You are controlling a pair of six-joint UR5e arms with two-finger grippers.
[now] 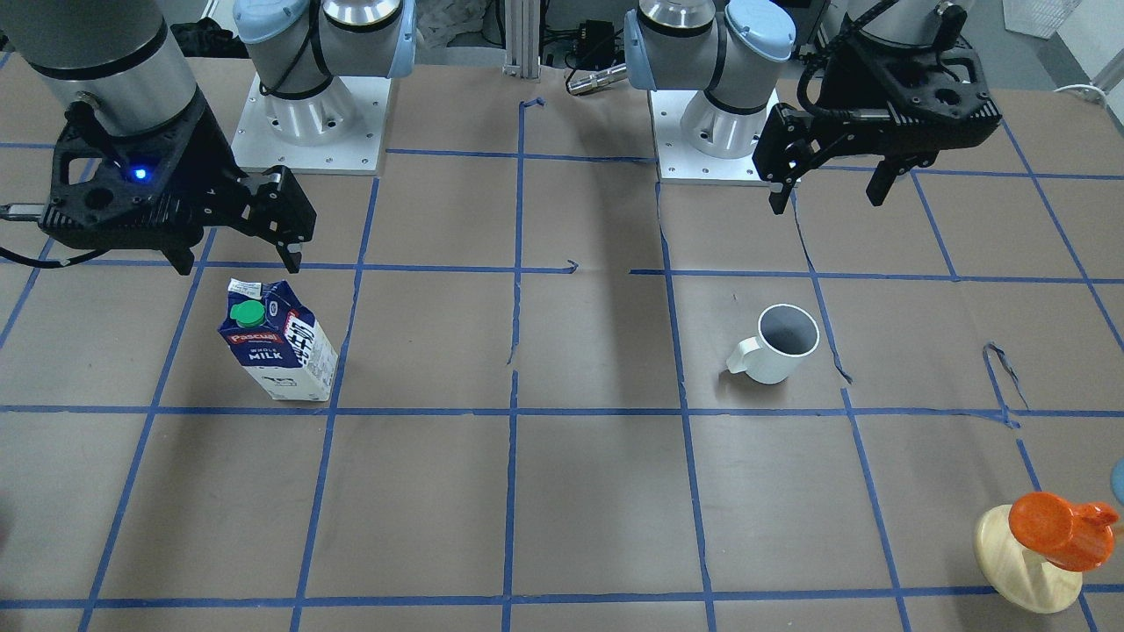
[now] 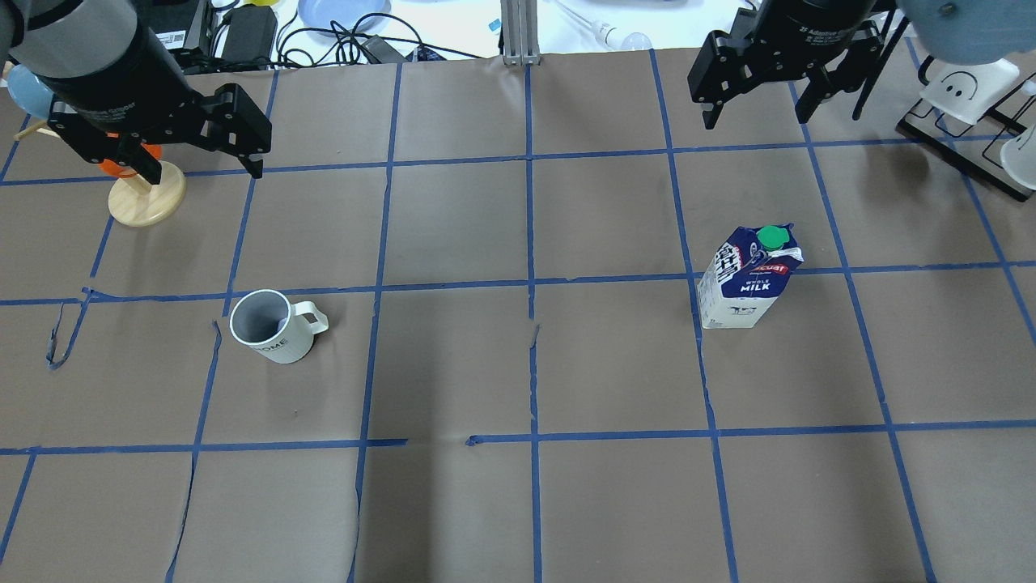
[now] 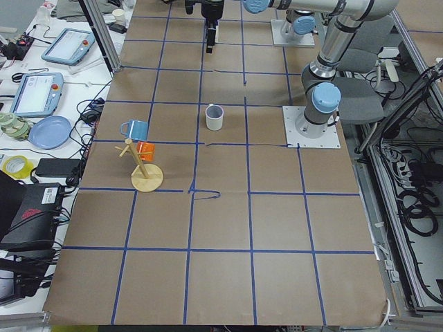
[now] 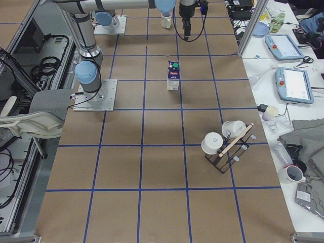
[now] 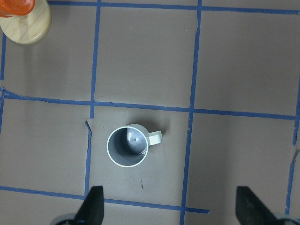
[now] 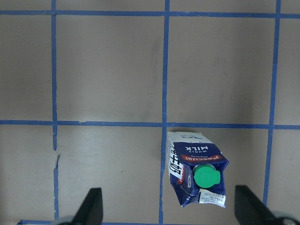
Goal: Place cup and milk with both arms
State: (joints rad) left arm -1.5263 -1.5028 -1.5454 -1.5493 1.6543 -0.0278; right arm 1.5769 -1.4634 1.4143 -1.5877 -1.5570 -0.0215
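Note:
The white cup (image 1: 777, 347) stands upright on the brown table, its handle toward the table's middle; it also shows in the overhead view (image 2: 267, 328) and the left wrist view (image 5: 127, 146). My left gripper (image 1: 827, 197) is open and empty, high above the table and apart from the cup (image 2: 202, 170). The milk carton (image 1: 279, 342) stands upright with its green cap on top, also seen from overhead (image 2: 749, 279) and in the right wrist view (image 6: 194, 173). My right gripper (image 1: 239, 262) (image 2: 756, 117) is open and empty, raised beyond the carton.
An orange cup on a pale wooden disc stand (image 2: 146, 194) sits well in front of the left arm, near the table's edge (image 1: 1045, 535). A black rack with white mugs (image 2: 971, 97) stands at the far right. The arm bases (image 1: 307, 114) are at the robot's side. Blue tape lines grid the table.

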